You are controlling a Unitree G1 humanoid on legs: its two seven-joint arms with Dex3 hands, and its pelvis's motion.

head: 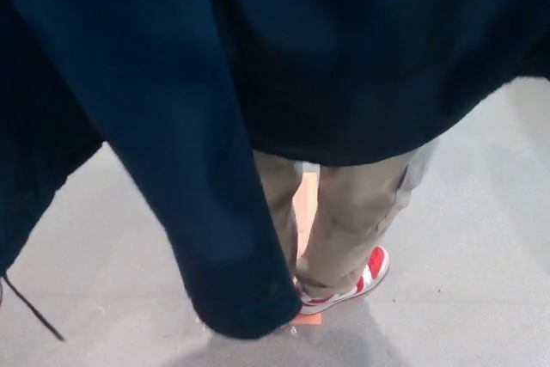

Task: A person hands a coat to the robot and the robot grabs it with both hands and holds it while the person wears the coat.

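Dark navy fabric coat [344,49] fills upper frame; one sleeve [198,212] hangs to lower left, cuff well above floor. Beneath hem: person's beige trouser legs [357,217], red-and-white sneaker [348,285] on grey floor [464,281]. Orange floor marker [306,204] partly hidden. No robot fingers visible.

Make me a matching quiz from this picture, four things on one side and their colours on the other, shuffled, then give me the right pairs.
Things:
1. coat
2. trousers
3. sneaker
4. floor marker

Colours:
A. orange
B. khaki beige
C. dark navy blue
D. red and white

Pairs: 1-C, 2-B, 3-D, 4-A

The coat fills the upper part of the head view, with one sleeve hanging down at the left. The person's legs stand behind it on the grey floor. Neither robot hand shows.
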